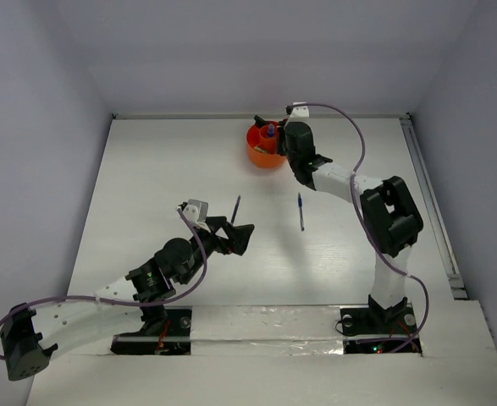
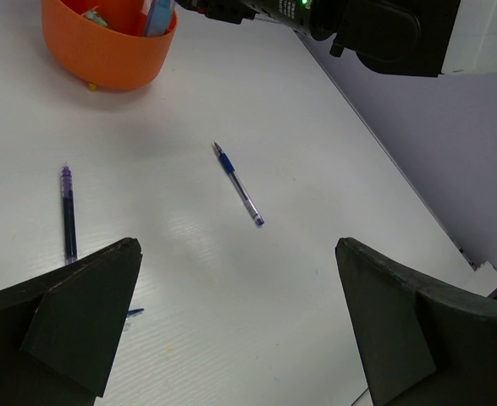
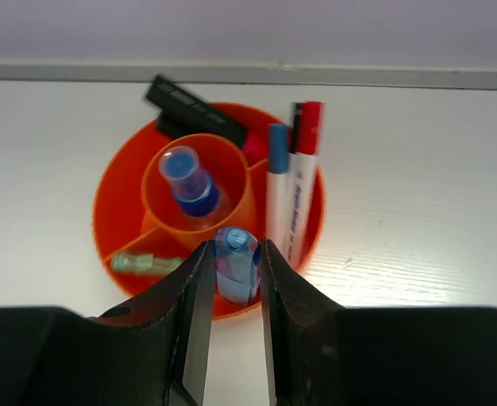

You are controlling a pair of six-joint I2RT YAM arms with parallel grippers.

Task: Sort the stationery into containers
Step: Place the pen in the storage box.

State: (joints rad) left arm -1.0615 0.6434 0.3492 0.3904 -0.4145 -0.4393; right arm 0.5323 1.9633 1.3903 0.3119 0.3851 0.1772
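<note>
Light-blue translucent plastic pen [image 3: 235, 272], probably light, stiff and slick, sits pinched across its barrel end in the right hand [image 3: 234, 254], round orange plastic tub [image 3: 117, 199] just beyond.

From above, I see my right arm [image 1: 350, 182] stretched toward the far side of the white table [image 1: 146, 169]. Its gripper [image 1: 279, 139] sits over the right rim of the orange tub [image 1: 255, 154], and from here I cannot make out how its jaws stand. A few small items stick up inside the tub, too small to name. Two pens lie well apart on the table: a dark pen [image 1: 234, 208], and a blue pen [image 1: 300, 211] to its right, nearer the right arm. My left arm [image 1: 104, 296] reaches in from the lower left, its gripper [image 1: 238, 233] spread wide. The dark pen's near end lies just beside its fingertips.
</note>
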